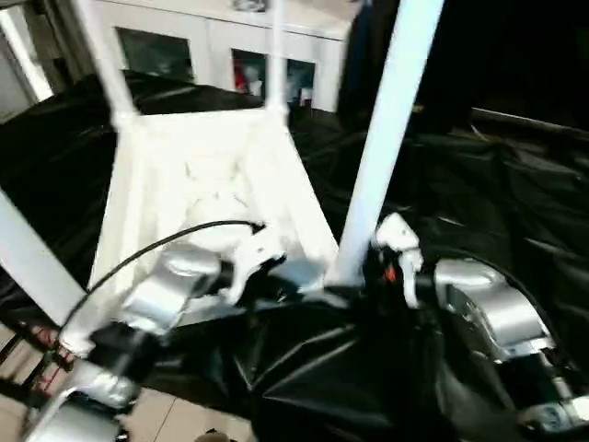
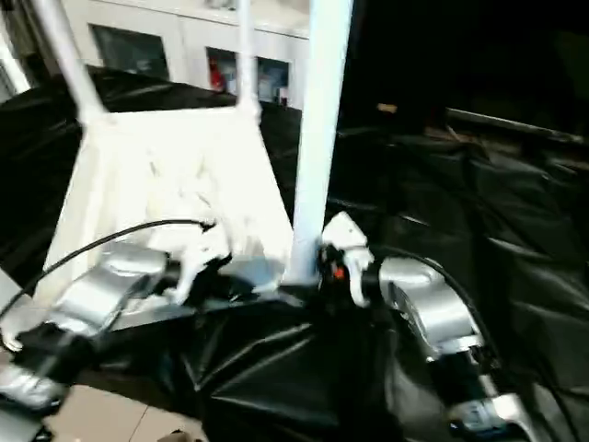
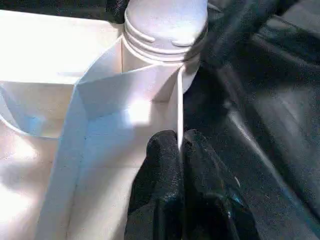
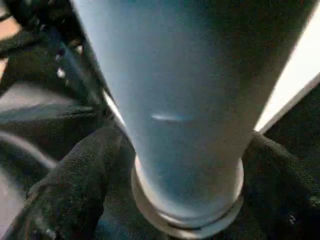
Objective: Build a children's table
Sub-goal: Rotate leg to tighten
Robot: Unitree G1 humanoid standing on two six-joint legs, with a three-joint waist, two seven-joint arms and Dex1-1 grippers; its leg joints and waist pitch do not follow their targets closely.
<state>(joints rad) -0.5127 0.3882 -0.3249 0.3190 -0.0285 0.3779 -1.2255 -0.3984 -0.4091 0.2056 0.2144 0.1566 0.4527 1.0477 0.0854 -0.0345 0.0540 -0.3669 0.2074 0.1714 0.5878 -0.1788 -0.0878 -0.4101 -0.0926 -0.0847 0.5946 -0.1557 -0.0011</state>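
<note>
Table top (image 1: 198, 175) lies upside down on black sheeting (image 1: 479, 212), centre-left of the head views, ribbed underside facing up. White cabinets (image 1: 221, 55) stand along the upper edge behind it.

Legs: two stand in the far corner sockets, upper left (image 1: 103, 55) and upper centre (image 1: 276, 55). A third (image 1: 32, 262) runs off the left edge at the near left corner; its foot is in view. The fourth leg (image 1: 386, 129) rises from the near right corner, centre frame, leaning toward the upper right.

Left gripper (image 3: 180, 165): black fingers (image 3: 160, 170) pinched together on the thin side wall of the top, just below the corner socket (image 3: 165, 30).

Right gripper (image 4: 185, 165): fingers (image 4: 80, 170) sit on either side of the fourth leg at its base collar, clamped around it.

Judgement: assembly looks nearly done. All four legs appear placed; what likely remains is seating the fourth fully, then turning the table upright.
</note>
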